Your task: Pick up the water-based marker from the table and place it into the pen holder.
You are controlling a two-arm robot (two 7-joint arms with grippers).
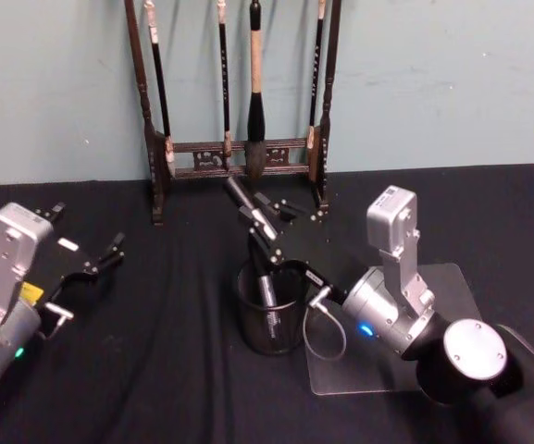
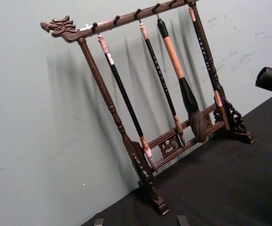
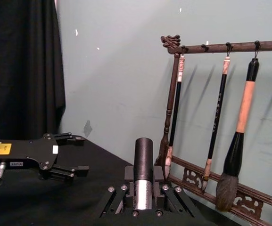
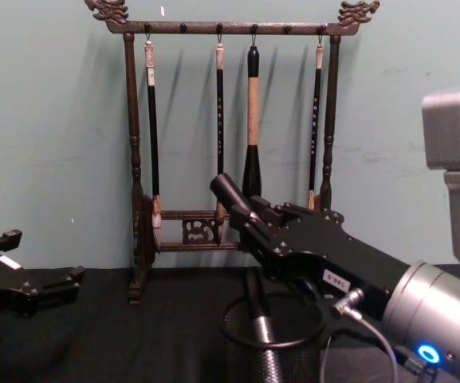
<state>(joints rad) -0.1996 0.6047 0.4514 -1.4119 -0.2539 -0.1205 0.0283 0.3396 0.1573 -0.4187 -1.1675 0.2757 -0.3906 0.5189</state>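
Observation:
The water-based marker [image 1: 240, 197], a black stick with a silver band, is held tilted above the pen holder [image 1: 251, 324], a black wire-mesh cup at the table's middle. My right gripper [image 1: 265, 228] is shut on the marker above the cup's rim. In the chest view the marker [image 4: 228, 192] slants up from the right gripper [image 4: 255, 221], and another marker stands in the pen holder [image 4: 277, 363]. The right wrist view has the marker [image 3: 144, 162] clamped between the fingers. My left gripper [image 1: 89, 277] hovers open at the left, away from the cup, holding nothing.
A tall dark wooden brush rack [image 1: 158, 157] hung with several calligraphy brushes stands behind the cup against the wall. A clear plastic sheet [image 1: 452, 282] lies under my right arm. Black cloth covers the table [image 1: 155, 370].

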